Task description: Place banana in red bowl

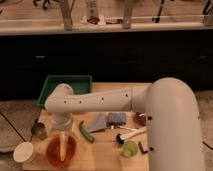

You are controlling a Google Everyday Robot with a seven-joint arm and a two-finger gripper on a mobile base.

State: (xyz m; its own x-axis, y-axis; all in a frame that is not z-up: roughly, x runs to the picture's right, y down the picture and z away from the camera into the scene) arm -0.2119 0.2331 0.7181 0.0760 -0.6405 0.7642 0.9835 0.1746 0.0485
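Observation:
The pale yellow banana (62, 146) lies lengthwise in the orange-red bowl (54, 154) at the front left of the wooden table. My white arm reaches in from the right, and my gripper (62, 126) hangs straight above the bowl, just over the far end of the banana. The wrist housing is above the gripper's tip.
A green tray (52, 85) stands at the back left. A white cup (24, 152) and a small metal cup (38, 130) sit left of the bowl. A green pod (86, 131), grey cloth (98, 122), blue sponge (117, 118), dark red item (141, 119), white-handled brush (128, 134) and light-green fruit (130, 148) lie to the right.

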